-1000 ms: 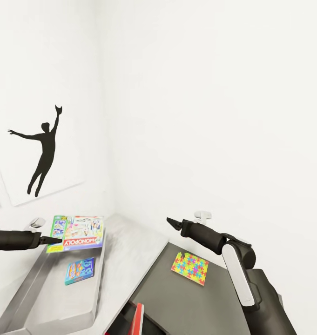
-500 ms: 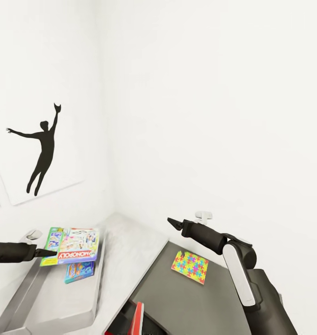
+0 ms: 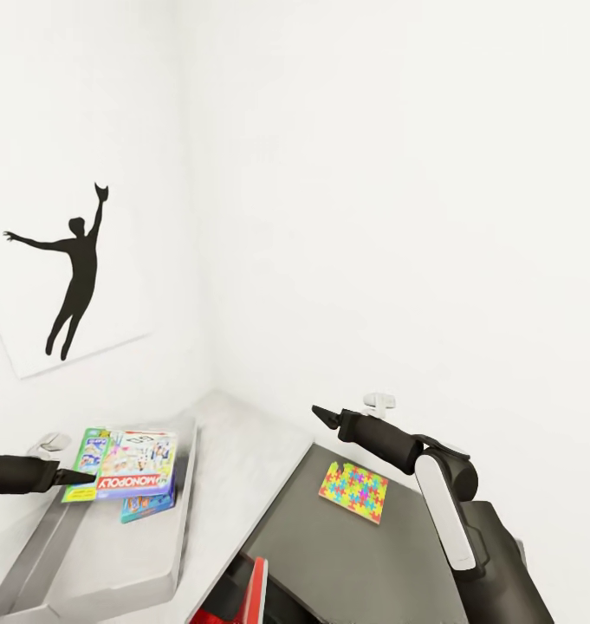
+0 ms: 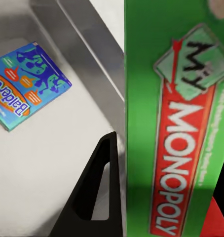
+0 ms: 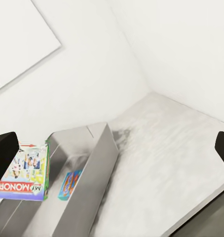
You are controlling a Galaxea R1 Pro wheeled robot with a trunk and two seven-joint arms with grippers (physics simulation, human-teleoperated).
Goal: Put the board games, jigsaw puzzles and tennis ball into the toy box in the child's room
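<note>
The white-walled child's room meets in a corner at the far side, and a black silhouette picture of a leaping player hangs on the left wall. Below the corner runs the table, its pale speckled top joined on the right to a lower dark-grey cabinet section. The light-grey toy box sits on the left part of the table, against the left wall.

The right arm reaches from the near right out over the dark section; the right gripper hangs in the air above the table with its fingers apart and nothing between them. The left gripper comes in from the left edge and is clamped on the near edge of the Monopoly board game, held tilted above the toy box. Under it, on the floor of the toy box, lies the blue board game, partly covered in the head view. One jigsaw puzzle lies flat on the dark-grey section, well right of the toy box. A red box edge shows at the near edge, below the table.
</note>
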